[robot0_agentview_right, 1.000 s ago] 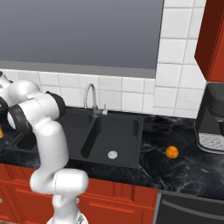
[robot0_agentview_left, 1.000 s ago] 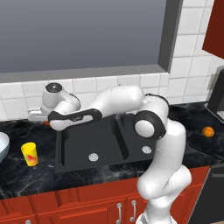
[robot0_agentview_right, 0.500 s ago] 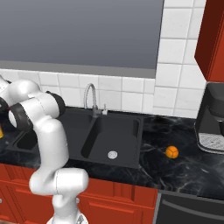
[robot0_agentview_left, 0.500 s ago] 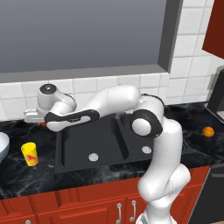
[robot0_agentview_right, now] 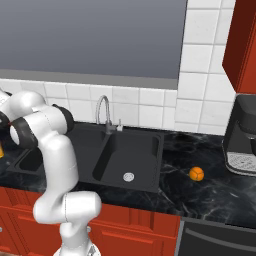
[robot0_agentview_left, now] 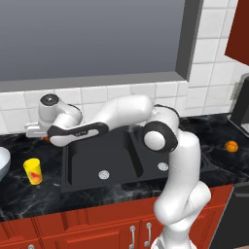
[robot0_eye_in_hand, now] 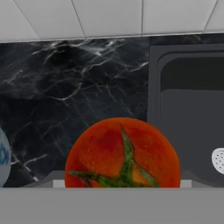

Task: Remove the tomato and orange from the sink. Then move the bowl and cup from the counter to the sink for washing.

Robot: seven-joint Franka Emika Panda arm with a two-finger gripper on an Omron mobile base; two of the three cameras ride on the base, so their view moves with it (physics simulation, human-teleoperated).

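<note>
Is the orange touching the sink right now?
Apart. The right base view shows the orange lying on the black counter, with a clear strip of counter between it and the sink rim.

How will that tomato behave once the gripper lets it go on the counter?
The tomato is a smooth round ball, so it will probably roll on the flat marble counter. The sink edge lies close beside it, so it may drop back in. Its glossy skin looks slippery.

Two base cameras behind arm, left and right, looking down; both share sink (robot0_agentview_left: 116, 160) (robot0_agentview_right: 125, 155). Hand camera looks down, very near tomato (robot0_eye_in_hand: 122, 153).
</note>
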